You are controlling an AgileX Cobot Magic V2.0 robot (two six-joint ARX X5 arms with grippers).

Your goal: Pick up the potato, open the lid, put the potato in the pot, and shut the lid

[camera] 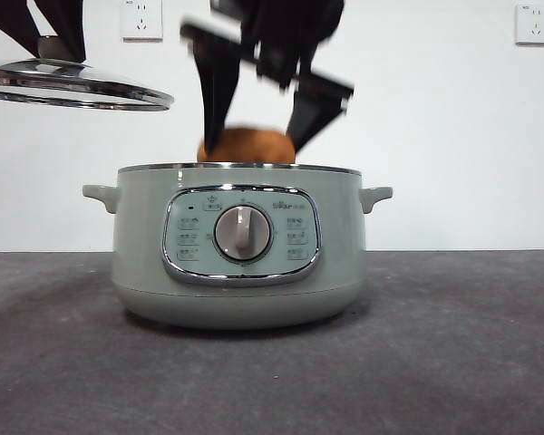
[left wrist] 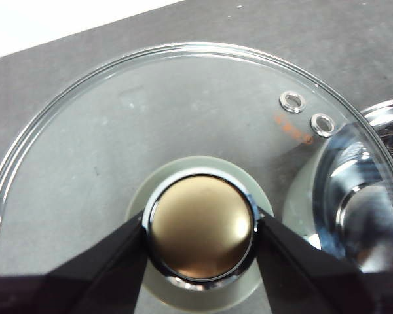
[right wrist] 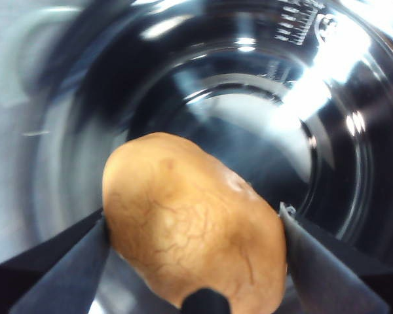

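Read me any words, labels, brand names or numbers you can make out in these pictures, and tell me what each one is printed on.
Nothing reads clearly.
Control panel on the pot: a small brand mark and button labels beside the dial, too small to read.
The lid: a short orange print near its two vent holes, blurred.
Pot's steel inner wall: fine printed lines near the rim, blurred.
Wall sockets: tiny marks, unreadable.

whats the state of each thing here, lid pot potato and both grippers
lid: off the pot, held in the air beside it
pot: open, on the table
potato: held at the pot's rim
left gripper: shut on the lid's knob
right gripper: shut on the potato
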